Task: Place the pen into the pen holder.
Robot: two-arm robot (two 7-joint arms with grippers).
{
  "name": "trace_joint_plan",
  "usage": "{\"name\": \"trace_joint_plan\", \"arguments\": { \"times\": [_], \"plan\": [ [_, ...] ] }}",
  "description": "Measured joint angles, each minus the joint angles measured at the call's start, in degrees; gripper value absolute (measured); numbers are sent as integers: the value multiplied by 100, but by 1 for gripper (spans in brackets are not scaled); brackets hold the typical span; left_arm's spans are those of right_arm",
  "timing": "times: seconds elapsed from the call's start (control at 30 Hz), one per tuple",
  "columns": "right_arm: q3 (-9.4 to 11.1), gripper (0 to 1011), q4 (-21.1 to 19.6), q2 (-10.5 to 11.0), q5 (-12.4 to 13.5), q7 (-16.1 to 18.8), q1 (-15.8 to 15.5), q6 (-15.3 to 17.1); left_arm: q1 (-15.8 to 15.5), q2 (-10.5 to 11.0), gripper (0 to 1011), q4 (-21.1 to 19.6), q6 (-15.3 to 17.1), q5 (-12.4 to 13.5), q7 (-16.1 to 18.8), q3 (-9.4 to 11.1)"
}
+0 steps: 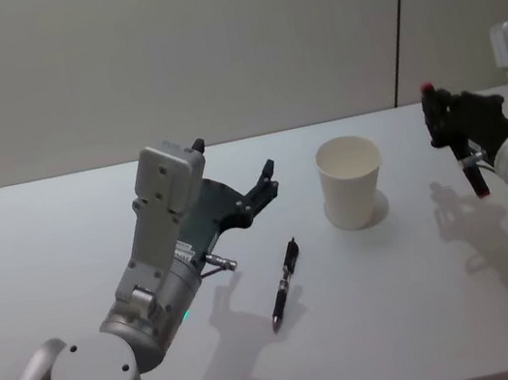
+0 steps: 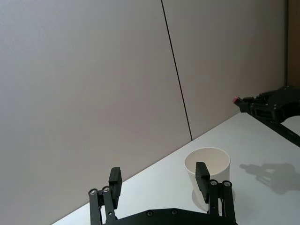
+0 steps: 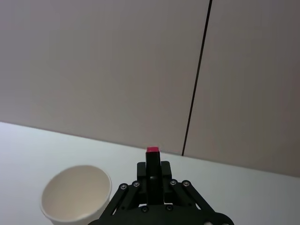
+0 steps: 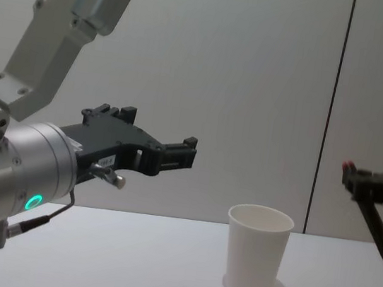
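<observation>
**Position of parts**

The red-tipped pen [image 1: 472, 173] is held off the surface [image 1: 66, 243], to the right of the pen holder [image 1: 351, 183] and apart from it. It stands steeply but leans. One red end shows above the grip, and the longer part of the barrel hangs below. A black pen [image 1: 285, 283] lies flat on the surface, near and left of the pen holder, touching nothing. The pen holder stands upright, and what the right wrist view shows of its inside looks empty.

The right pincer [image 1: 438, 118] is clamped on the red-tipped pen near its upper end. The left pincer [image 2: 158, 178] hangs above the surface, left of the pen holder, with its fingers apart and nothing between them.

**Step in hand (judged): carry the held pen over the mouth and lower it in**

1. Raise the right pincer first. In the chest view the pen's lower end appears below the level of the rolled rim. A sideways move at this height would likely strike the wall and tip the light paper cup.
2. Move left until the lower end is over the centre of the mouth. Check this in the right wrist view.
3. Bring the barrel closer to upright so that the lower end enters before the barrel touches the rim.
4. Lower until the end is well inside, then part the fingers. A drop from height may topple the pen holder.
5. Hold the left pincer clear of this path.
</observation>
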Motion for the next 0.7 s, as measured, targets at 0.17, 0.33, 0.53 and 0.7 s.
{"name": "trace_joint_plan", "arguments": {
  "times": [0.17, 0.33, 0.53, 0.7],
  "plan": [
    [-17, 165, 0, -30, 12, 50, 12, -437, 0, 0, 1000, 0, 0, 0, 0, 0],
    [-36, 165, 96, -71, 30, 126, 73, -909, 0, 0, 1000, 0, 0, 0, 0, 0],
    [-68, 166, 405, -162, 84, 296, 255, -1700, 0, 0, 1000, 0, 0, 0, 0, 0],
    [-110, 166, 845, -278, 170, 470, 491, -2383, 0, 0, 1000, 0, 0, 0, 0, 0]
  ]
}}
